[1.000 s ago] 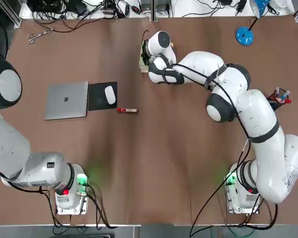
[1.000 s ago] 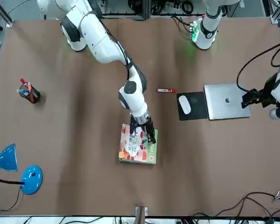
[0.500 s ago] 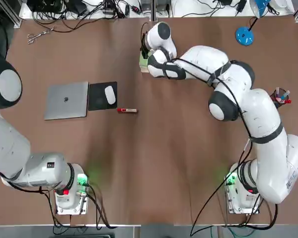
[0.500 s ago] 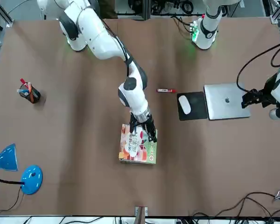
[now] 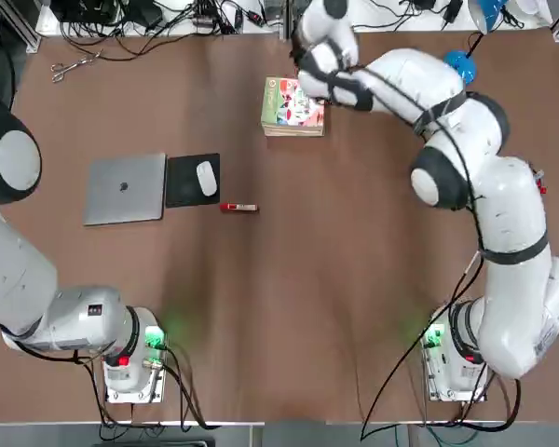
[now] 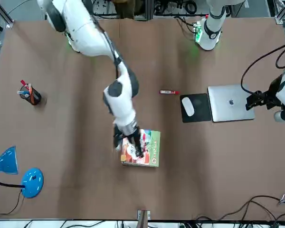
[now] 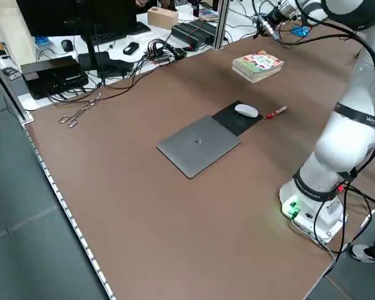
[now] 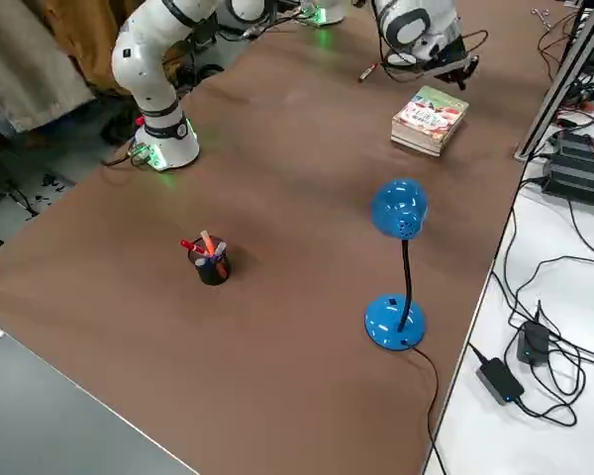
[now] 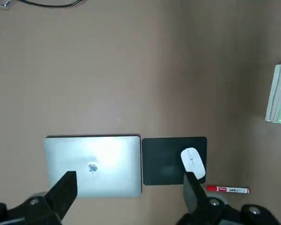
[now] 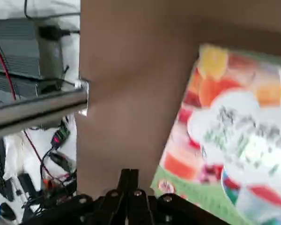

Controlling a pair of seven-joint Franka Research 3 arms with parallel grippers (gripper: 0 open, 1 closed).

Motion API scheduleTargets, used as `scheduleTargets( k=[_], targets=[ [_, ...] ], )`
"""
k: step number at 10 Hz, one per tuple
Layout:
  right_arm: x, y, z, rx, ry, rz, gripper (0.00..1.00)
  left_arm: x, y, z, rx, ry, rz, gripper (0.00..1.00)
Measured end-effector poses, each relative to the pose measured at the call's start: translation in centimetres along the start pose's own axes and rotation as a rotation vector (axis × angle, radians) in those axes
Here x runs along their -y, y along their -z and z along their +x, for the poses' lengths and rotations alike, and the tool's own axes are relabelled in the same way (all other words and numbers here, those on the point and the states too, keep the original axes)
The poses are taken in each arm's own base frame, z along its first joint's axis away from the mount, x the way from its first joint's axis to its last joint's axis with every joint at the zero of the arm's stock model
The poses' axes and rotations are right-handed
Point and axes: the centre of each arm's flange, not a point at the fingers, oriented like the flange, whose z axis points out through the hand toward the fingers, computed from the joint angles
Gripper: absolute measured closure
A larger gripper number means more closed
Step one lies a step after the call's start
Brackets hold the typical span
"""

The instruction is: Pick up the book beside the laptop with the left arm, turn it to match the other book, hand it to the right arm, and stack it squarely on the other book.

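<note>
The tabletop is seen with the laptop at about 9 o'clock in the top view, under the parked left gripper, whose jaws are spread wide and empty. The book is lying at 12 o'clock on the other book, edges roughly flush. The right gripper is above the stack's far edge, jaws clenched on nothing, so stacking is judged done and only retraction of the right arm is called for.
</note>
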Motion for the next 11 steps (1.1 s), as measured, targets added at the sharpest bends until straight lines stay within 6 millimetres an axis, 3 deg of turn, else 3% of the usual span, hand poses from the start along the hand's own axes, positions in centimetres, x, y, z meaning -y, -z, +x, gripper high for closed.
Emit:
scheduleTargets(
  k=[2,4,8,11],
  targets=[
    [1.2,0.6,5.3,0.013,0.067,-0.09,0.99,0.0,0.0,0.0,0.001,0.001,0.0,0.0],
    [2.6,2.9,11.0,0.028,0.157,-0.187,0.99,0.0,-0.1,0.0,0.008,0.0,0.0,0.0],
    [4.1,9.3,24.2,0.054,0.48,-0.35,0.98,0.0,-0.2,-0.1,0.012,0.0,0.001,0.0],
    [4.1,16.8,34.2,0.098,0.716,-0.421,0.93,0.1,-0.2,-0.1,0.013,0.001,0.001,0.0]
  ],
)
